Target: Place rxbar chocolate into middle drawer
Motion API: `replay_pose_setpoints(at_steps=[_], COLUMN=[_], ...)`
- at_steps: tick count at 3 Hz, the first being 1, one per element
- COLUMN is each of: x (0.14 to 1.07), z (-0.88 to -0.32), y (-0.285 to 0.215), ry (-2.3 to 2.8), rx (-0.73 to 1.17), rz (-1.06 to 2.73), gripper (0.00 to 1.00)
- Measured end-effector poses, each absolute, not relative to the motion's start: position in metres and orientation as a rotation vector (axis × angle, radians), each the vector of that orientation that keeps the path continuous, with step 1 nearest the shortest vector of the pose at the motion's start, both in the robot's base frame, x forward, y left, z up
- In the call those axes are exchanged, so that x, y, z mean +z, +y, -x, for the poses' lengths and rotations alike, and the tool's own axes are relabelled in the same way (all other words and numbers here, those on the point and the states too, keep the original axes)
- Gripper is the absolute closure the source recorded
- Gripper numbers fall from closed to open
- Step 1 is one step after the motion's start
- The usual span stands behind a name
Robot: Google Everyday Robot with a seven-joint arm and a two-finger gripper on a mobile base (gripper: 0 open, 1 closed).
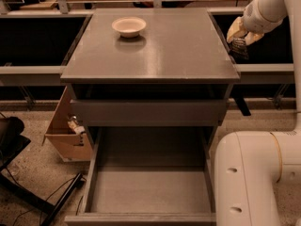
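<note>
My gripper (238, 42) hangs at the upper right, just off the right edge of the cabinet top (155, 51). Its pale fingers (233, 32) are shut on a small dark flat thing with faint pale print, the rxbar chocolate (240, 49), held at about the height of the top. The middle drawer (150, 192) is pulled out wide open at the bottom of the view, a deep grey tray with a bare flat floor. It lies well below and to the left of the gripper.
A white round bowl (129, 26) stands at the back left of the cabinet top. A slightly open drawer sits above the wide open drawer. My white arm base (256, 178) fills the lower right. A cardboard box (66, 131) stands on the floor at left.
</note>
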State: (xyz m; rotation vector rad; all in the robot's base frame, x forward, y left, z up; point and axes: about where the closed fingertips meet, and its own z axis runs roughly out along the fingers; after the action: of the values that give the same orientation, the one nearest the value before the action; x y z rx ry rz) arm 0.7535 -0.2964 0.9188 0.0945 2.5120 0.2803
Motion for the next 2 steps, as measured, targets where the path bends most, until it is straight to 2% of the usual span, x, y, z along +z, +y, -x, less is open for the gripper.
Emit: replay_pose_setpoints(at_steps=[2], x=[0.955], z=[-0.721], y=[-0.268], ry=[2.53], rx=[0.198], rz=[-0.102], gripper=[1.0])
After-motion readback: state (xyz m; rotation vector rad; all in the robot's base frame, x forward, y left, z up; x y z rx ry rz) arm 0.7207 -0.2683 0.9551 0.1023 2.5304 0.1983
